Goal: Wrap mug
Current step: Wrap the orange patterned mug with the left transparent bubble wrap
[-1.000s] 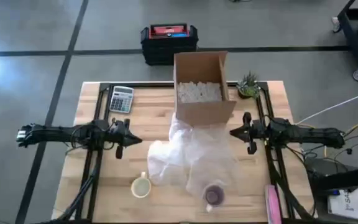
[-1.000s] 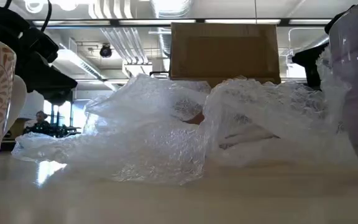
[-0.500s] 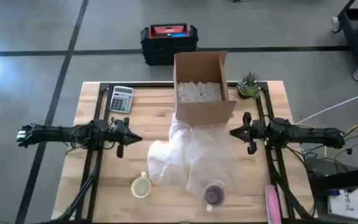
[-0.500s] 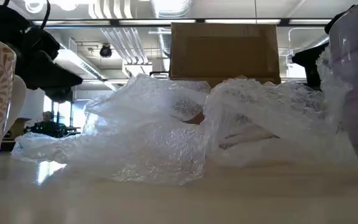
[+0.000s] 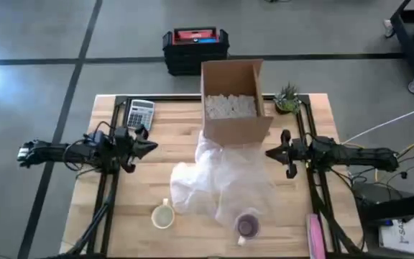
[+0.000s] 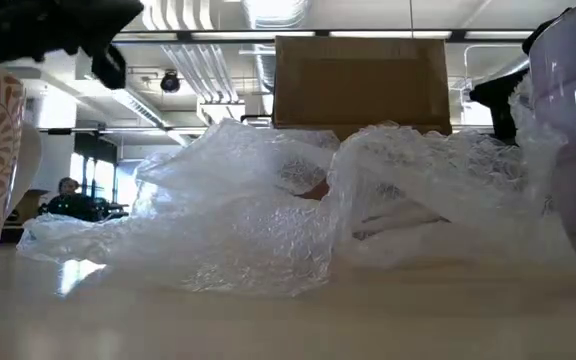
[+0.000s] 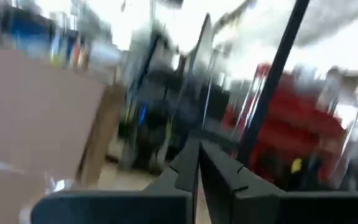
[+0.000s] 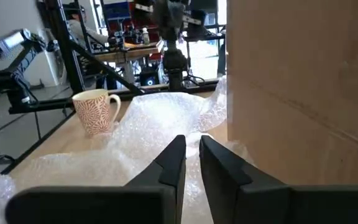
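A cream mug with a red pattern (image 5: 163, 216) stands upright on the wooden table near its front edge, left of centre; it also shows in the right wrist view (image 8: 95, 111). A crumpled sheet of clear bubble wrap (image 5: 221, 183) lies spread on the table in the middle. A purple mug (image 5: 248, 226) stands at the sheet's near edge, with wrap around it. My left gripper (image 5: 152, 148) hovers shut above the table, left of the wrap. My right gripper (image 5: 268, 152) hovers shut to the right of the wrap, beside the box.
An open cardboard box (image 5: 232, 101) with white filling stands at the table's far middle, on the wrap's far end. A calculator (image 5: 140, 114) lies far left, a small plant (image 5: 287, 99) far right, and a pink object (image 5: 313, 234) near right.
My left gripper has risen and drawn back toward the table's far left, tipping upward so that it now points level into the room. The mugs, the wrap and my right arm have stayed still.
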Robot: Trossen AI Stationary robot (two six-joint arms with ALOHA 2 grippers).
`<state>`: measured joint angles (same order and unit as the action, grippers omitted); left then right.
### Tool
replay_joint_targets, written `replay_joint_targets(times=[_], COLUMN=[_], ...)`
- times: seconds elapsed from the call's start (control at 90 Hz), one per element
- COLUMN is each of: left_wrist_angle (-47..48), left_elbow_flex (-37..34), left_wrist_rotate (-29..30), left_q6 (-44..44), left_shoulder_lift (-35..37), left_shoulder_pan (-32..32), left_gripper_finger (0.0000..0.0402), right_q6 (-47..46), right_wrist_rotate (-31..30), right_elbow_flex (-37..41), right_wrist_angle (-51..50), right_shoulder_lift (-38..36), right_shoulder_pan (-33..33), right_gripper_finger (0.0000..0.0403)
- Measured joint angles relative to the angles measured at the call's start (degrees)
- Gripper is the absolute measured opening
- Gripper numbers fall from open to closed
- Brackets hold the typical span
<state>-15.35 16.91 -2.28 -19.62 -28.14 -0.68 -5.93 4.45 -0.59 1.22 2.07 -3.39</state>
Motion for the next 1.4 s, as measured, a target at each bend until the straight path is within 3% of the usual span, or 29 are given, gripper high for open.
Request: replay_joint_targets(times=[0.122,0.233,0.444,0.6,0.667,0.822,0.911,1.056,1.233,1.4], left_wrist_angle=[23.20,35.72,38.27,38.54,41.60,55.44,62.69,61.39,51.55,44.54], left_elbow_flex=[14.80,24.17,34.08,36.83,36.73,36.13,35.55,35.51,35.75,35.58], left_wrist_rotate=[1.56,1.42,-5.74,-5.59,-2.81,10.26,13.53,13.12,7.93,4.92], left_q6=[3.23,4.71,6.41,8.79,8.04,3.39,1.15,1.05,0.90,-0.81], left_shoulder_lift=[-13.42,-25.94,-46.87,-58.34,-61.33,-61.88,-60.14,-54.31,-44.57,-40.48], left_shoulder_pan=[-3.74,-6.38,-7.66,-6.10,-4.71,-3.07,-2.21,-2.13,-2.15,-2.52], left_gripper_finger=[0.0000,0.0000,0.0000,0.0000,0.0000,0.0000,0.0000,0.0000,0.0000,0.0000], right_q6=[0.00,0.00,0.00,0.00,0.00,0.00,0.00,0.00,0.00,0.66], right_wrist_rotate=[0.01,0.02,0.02,0.02,0.02,0.02,0.04,0.04,0.04,0.02], right_elbow_flex=[-0.01,0.00,0.00,0.00,0.01,0.01,0.01,0.01,-0.01,0.01], right_wrist_angle=[0.08,0.12,0.18,0.22,0.21,0.23,0.25,0.27,0.28,0.28], right_shoulder_lift=[0.00,0.00,-0.01,0.00,0.00,0.00,0.00,-0.02,0.00,0.00], right_shoulder_pan=[-0.01,0.00,-0.01,0.00,-0.01,-0.01,-0.01,-0.01,-0.01,0.01], right_gripper_finger=[0.0032,0.0032,0.0032,0.0032,0.0032,0.0032,0.0032,0.0032,0.0032,0.0032])
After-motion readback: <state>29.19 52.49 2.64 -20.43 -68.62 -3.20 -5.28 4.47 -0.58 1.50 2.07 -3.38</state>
